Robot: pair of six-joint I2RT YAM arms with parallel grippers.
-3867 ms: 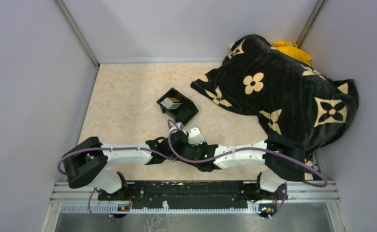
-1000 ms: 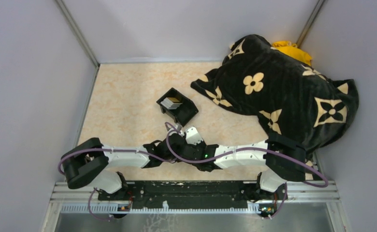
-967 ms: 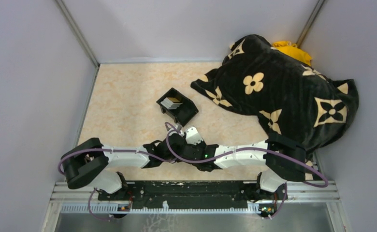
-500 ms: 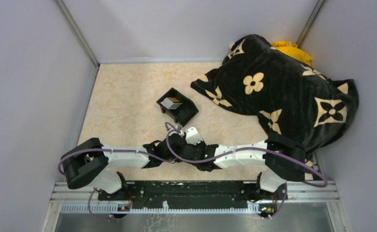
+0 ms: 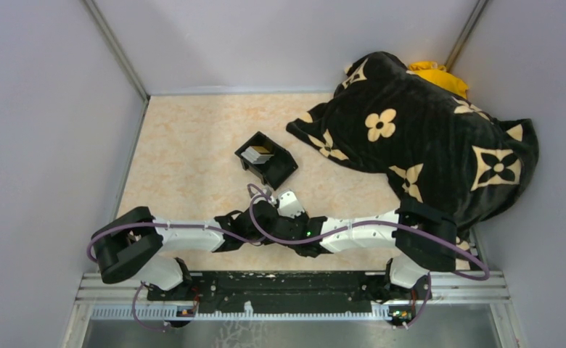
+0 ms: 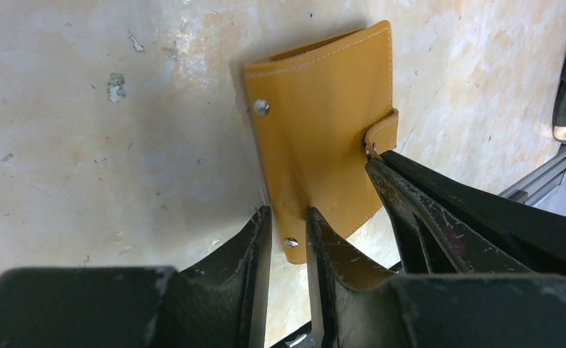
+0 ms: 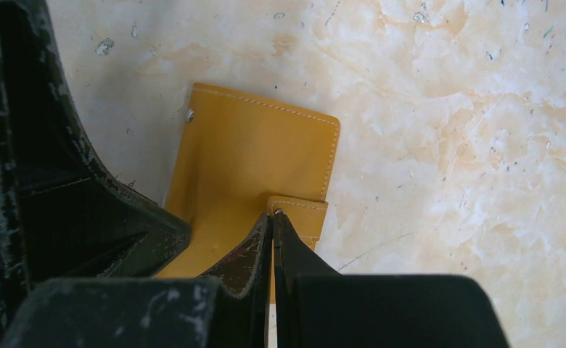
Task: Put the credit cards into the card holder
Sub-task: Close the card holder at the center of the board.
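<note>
Card holder [image 6: 323, 138]: smooth orange-tan leather, stitched edges, near centre of table [image 5: 186, 152].
Left gripper [image 6: 287, 221]: narrow, holder's snap-stud edge between fingers.
Right gripper [image 7: 273, 217]: pinched on holder's side tab.
Credit cards [image 5: 257, 154]: pale stack inside black box [image 5: 284, 172].
Clearance: bare tabletop left; blanket [image 5: 425, 138] right.
Change: none since half a second ago.

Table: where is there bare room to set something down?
Bare table runs left of the box to the left wall, and behind it to the back wall. Crowded: near middle, where left gripper and right gripper pinch the holder; the blanket covers the right side.
</note>
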